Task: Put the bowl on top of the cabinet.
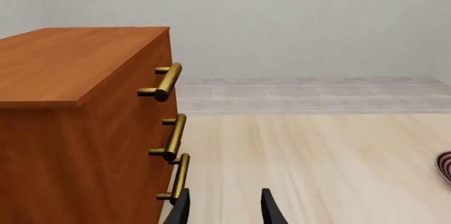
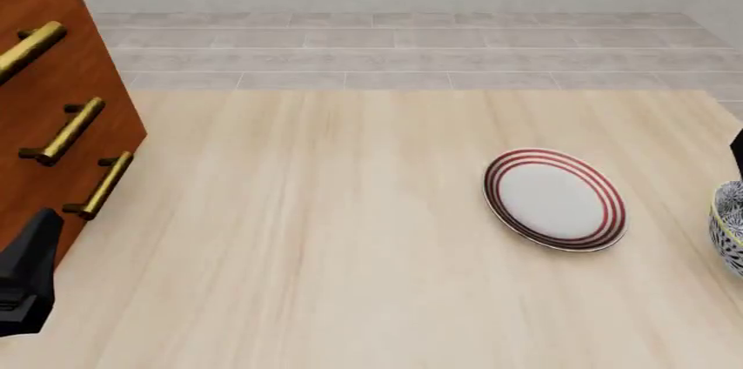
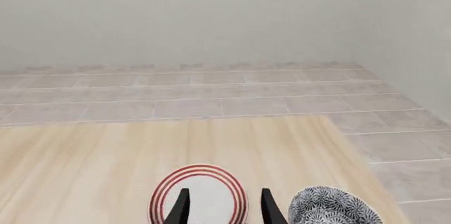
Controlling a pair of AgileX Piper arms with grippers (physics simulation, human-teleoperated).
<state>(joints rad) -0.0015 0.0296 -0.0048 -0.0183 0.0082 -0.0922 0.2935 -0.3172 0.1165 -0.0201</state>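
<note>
Bowl (image 2: 728, 228) is sitting at the table's right edge, just beside the right gripper (image 3: 222, 208), whose jaws are spread wide and holding nothing.

Wooden cabinet (image 1: 63, 102); bowl (image 3: 332, 206) perhaps glazed ceramic.

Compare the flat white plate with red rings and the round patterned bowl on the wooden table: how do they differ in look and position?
The flat white plate with red rings is shallow and plain-centred; the deep blue-black and white floral bowl has tall patterned walls and a pale yellowish rim. The plate lies fully in the front view, right of centre; the bowl sits further right, cut off by the frame edge. Both are round and rest upright on the light wooden table.
</note>
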